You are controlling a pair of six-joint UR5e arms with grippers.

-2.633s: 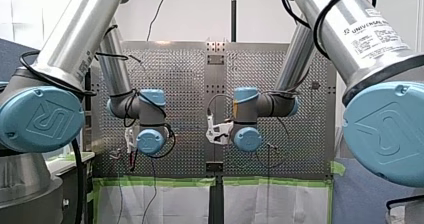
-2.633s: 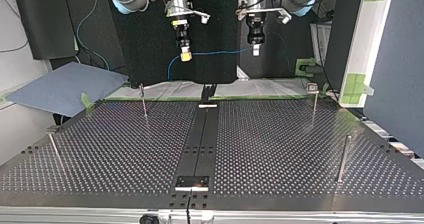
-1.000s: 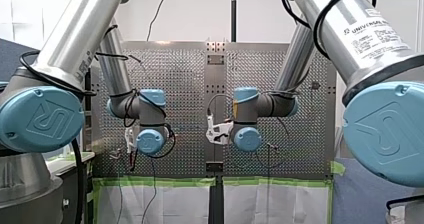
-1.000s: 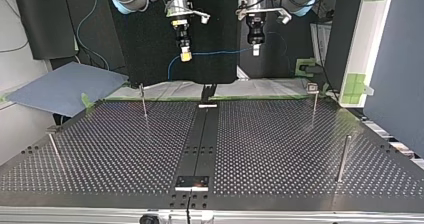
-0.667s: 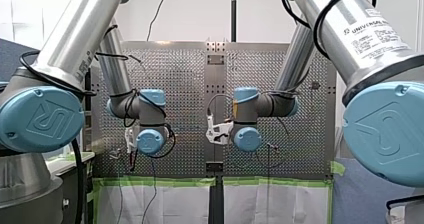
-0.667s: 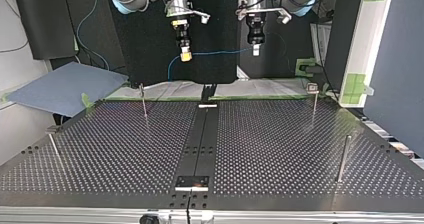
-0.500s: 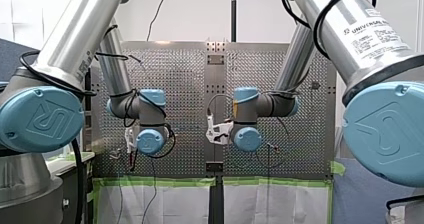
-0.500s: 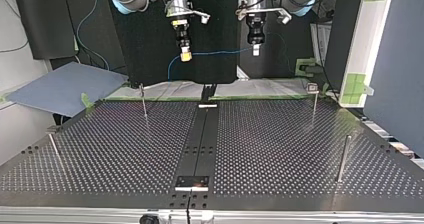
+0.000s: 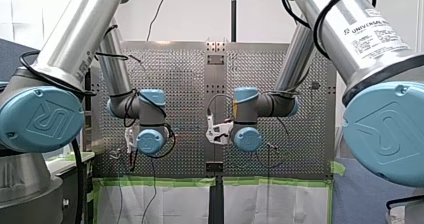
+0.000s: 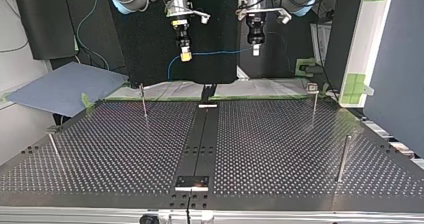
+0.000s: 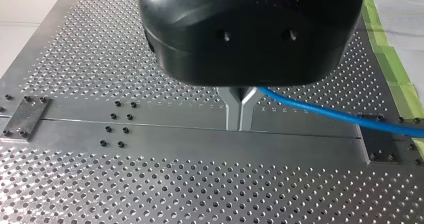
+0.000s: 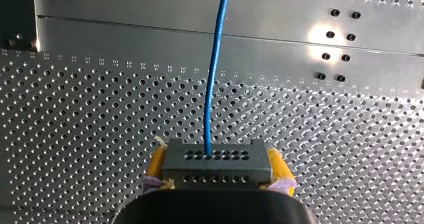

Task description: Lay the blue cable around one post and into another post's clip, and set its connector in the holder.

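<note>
In the top view both arms hang above the far edge of the perforated table (image 10: 280, 149). My right gripper (image 10: 185, 57), at that view's left, has yellow pads and is shut on the cable's black connector (image 12: 215, 170). A thin blue cable (image 10: 220, 51) runs from the connector across to my left gripper (image 10: 256, 50), which is shut on it. In the left wrist view the metal fingers (image 11: 235, 115) are pressed together, and the blue cable (image 11: 325, 115) leaves them sideways. In the right wrist view the blue cable (image 12: 214, 74) rises straight out of the connector.
Thin posts stand on the table: one at the back left (image 10: 143, 101), one with a clip at the back right (image 10: 313, 101), one at the right (image 10: 342, 159) and one at the left (image 10: 54, 146). A dark centre strip (image 10: 202, 139) carries small plates (image 10: 192, 182).
</note>
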